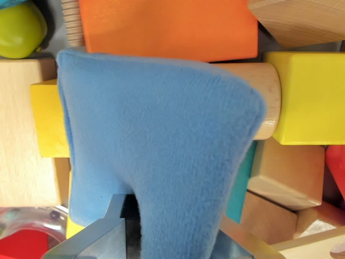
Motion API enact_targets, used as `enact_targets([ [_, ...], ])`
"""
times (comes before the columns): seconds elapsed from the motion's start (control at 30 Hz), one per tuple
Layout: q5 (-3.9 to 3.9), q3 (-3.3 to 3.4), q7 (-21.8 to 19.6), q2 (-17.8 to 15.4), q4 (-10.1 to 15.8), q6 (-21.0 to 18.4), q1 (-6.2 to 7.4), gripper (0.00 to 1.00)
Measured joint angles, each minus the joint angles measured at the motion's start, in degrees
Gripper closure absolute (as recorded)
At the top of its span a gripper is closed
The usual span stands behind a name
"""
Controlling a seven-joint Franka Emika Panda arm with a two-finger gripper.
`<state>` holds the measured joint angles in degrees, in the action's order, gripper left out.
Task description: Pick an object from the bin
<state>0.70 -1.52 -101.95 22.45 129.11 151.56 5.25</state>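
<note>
Gripper: the gripper (135,232) was closed on the blue fabric beanbag (156,145), pinching its lower part.
Beanbag: it hung over the bin's wooden blocks (285,172) and orange block (167,27).
Advice: hold the pinch firm and lift straight, since slack fabric could slip.

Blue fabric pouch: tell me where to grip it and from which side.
Grip the blue fabric pouch by its lower edge, coming from the wrist view's bottom, where the jaws already straddle it. It is soft and flat, so that thin edge pinches easily; its other sides lie against the blocks.
</note>
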Motion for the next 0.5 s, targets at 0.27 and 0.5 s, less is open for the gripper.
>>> enact_targets([
  [0.27,-0.01,0.0,0.0,-2.0,0.1,-1.8,0.0,1.0],
  [0.5,-0.05,-0.02,0.0,-4.5,0.2,-4.2,0.0,1.0],
])
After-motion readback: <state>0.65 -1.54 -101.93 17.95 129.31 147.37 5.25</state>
